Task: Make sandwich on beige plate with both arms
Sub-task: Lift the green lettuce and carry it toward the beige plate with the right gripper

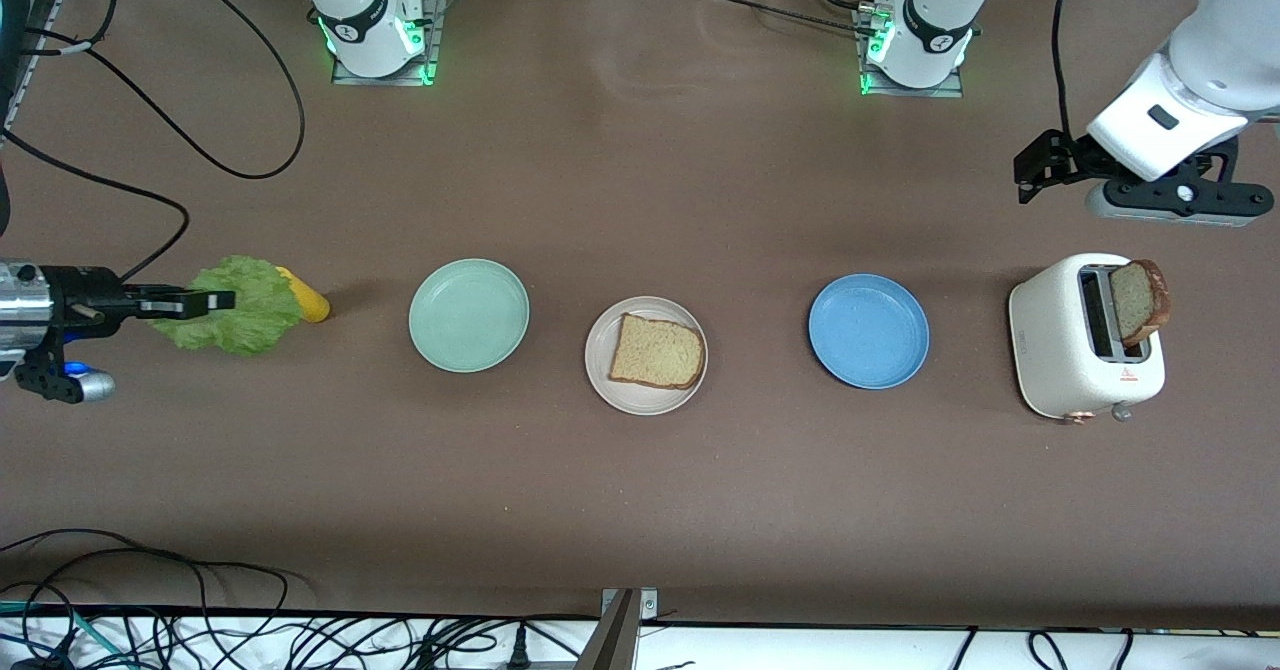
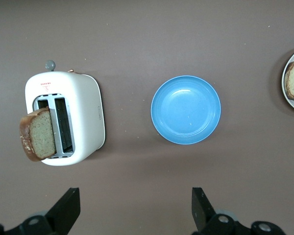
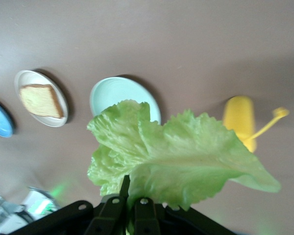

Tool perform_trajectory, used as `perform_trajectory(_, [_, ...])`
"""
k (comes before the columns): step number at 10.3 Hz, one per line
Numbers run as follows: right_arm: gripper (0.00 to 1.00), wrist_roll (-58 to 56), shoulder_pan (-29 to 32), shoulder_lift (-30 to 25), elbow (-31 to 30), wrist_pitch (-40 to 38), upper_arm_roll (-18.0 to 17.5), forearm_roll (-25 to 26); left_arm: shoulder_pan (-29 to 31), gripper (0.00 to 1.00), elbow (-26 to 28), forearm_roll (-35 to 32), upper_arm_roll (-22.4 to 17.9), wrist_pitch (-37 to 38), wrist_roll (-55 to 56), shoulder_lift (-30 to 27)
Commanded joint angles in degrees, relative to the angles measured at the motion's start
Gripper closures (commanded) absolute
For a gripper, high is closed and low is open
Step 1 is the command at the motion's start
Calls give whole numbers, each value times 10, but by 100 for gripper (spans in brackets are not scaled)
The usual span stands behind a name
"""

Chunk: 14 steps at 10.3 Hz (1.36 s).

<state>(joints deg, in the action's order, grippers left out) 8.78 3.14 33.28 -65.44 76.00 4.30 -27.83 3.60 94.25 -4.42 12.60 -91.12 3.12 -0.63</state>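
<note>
My right gripper is shut on the edge of a ruffled green lettuce leaf, over the right arm's end of the table. The beige plate sits mid-table with one slice of bread lying flat on it. A second slice with a dark crust stands up out of the white toaster. My left gripper hangs open and holds nothing, over the table beside the toaster.
A mint-green plate lies between the lettuce and the beige plate. A blue plate lies between the beige plate and the toaster. A yellow object rests beside the lettuce. Cables trail along the table's edges.
</note>
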Motion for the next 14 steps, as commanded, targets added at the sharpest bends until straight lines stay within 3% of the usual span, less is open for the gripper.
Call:
perform_trajectory(1, [100,124,-34,-2,5,27,-24,-33,7,0,-19,37,-18,13,1,12])
perform_trajectory(2, [100,168,-51,-1,5,54,-38,-33,7,0,-19,82,-46,25,0,12])
perform_trajectory(3, [100,206,-68,5,3,91,-48,-34,2,0,-19,78,-50,27,1,12])
perform_trajectory(8, [100,353,-169,70,1,321,-55,-120,1,0,-20,41,-38,34,4,14])
perform_trajectory(14, [100,425,-283,160,-1,535,-59,-142,9,0,-21,40,-41,35,1,14])
